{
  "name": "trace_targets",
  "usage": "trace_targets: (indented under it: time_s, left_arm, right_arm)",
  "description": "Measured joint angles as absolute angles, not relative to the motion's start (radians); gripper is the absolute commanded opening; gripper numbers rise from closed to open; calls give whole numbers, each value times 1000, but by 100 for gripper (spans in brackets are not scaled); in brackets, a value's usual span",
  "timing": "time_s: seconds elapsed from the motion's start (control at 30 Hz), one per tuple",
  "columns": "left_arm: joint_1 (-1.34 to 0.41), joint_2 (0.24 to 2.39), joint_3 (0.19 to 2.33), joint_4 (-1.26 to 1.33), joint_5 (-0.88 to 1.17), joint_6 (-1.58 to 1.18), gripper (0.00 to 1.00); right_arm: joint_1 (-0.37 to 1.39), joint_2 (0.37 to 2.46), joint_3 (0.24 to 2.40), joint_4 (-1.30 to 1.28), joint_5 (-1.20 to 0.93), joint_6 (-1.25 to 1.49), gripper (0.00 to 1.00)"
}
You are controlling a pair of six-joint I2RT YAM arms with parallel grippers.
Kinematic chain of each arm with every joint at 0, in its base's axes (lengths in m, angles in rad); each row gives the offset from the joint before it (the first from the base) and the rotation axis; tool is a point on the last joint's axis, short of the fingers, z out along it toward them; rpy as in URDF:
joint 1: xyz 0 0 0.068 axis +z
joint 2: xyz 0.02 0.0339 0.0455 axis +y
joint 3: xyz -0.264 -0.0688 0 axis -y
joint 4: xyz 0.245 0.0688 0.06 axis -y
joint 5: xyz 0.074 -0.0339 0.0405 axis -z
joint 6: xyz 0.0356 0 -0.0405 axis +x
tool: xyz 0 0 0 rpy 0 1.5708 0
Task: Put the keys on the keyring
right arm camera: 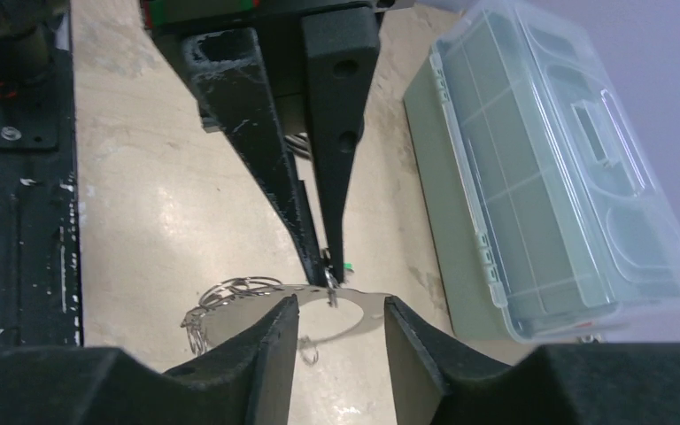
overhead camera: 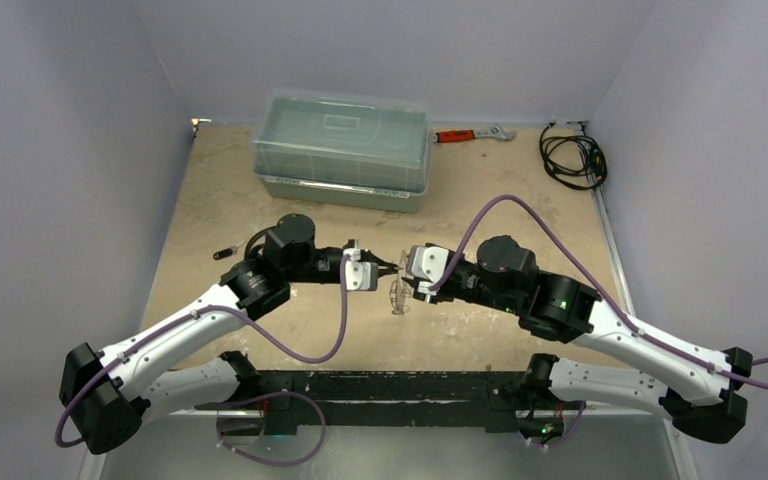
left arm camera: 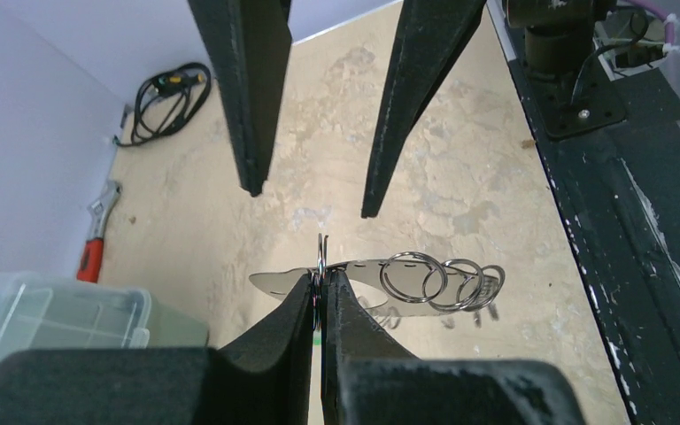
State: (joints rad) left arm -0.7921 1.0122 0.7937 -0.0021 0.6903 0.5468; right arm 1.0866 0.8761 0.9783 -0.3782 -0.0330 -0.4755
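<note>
Left gripper (left arm camera: 320,282) clamps the keyring (left arm camera: 398,282) at its wire loop — light, thin, slippery (tag (right arm camera: 230,312) is the stiff handhold) — right gripper (right arm camera: 338,305) open, just short of it.

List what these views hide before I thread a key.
Green key: right wrist view, only a speck behind the left pincer tips; on the ring or not, cannot tell.
Keyring: top view, too small to separate rings from keys.
Clamp spot: left wrist view, covered by the left pincer's own fingers.
Silver keys: not distinguishable in any view.
</note>
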Motion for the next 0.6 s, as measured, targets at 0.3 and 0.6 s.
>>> trace_targets:
  time_s: [0.3, 0.6]
  left_arm:
    - [-792, 1014, 794, -73, 640, 560, 0]
    - [-792, 1004, 792, -70, 639, 559, 0]
  right_arm:
    - [1087, 957, 1019, -404, 10, -472, 43]
    - [1087, 1015, 1027, -402, 9, -473, 29]
